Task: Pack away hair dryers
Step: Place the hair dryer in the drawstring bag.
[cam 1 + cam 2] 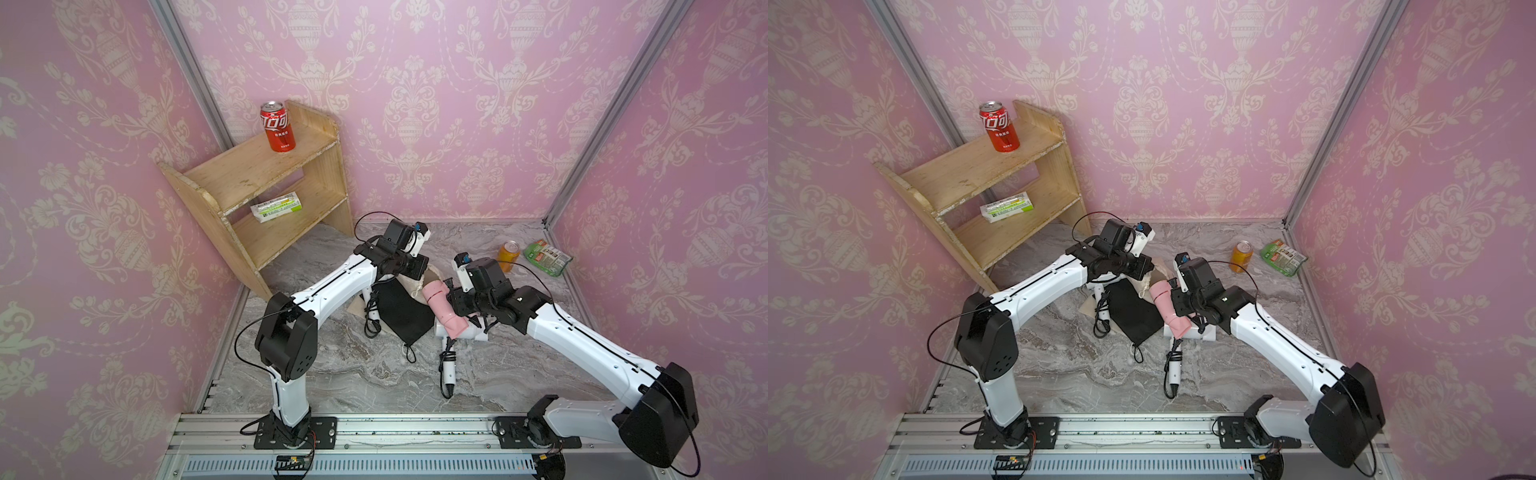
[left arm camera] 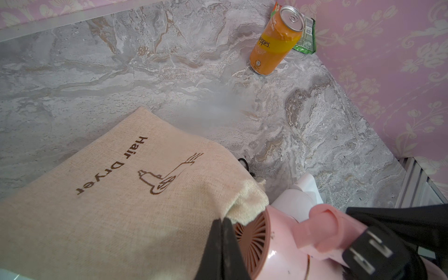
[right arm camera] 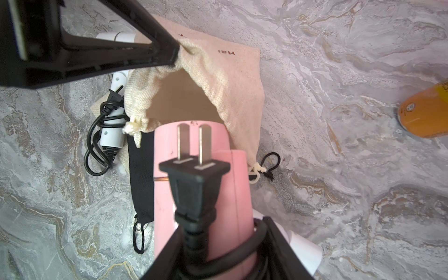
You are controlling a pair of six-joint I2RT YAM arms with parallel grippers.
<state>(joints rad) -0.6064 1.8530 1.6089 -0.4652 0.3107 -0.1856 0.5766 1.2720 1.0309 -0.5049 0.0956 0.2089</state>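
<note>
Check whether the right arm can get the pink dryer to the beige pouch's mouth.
Probably yes: the left gripper pinches the rim of the beige pouch, holding its mouth open, and the pink dryer in the right gripper points straight in, nothing between.

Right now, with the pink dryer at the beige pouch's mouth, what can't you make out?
- Right pincer: right wrist view, pad contact hidden by the pink dryer.
- Left pincer: tips hidden in both top views under its own wrist.
- White dryer: top view, partly covered by the pink dryer.
- Orange can: right wrist view, cut off by the frame edge.
</note>
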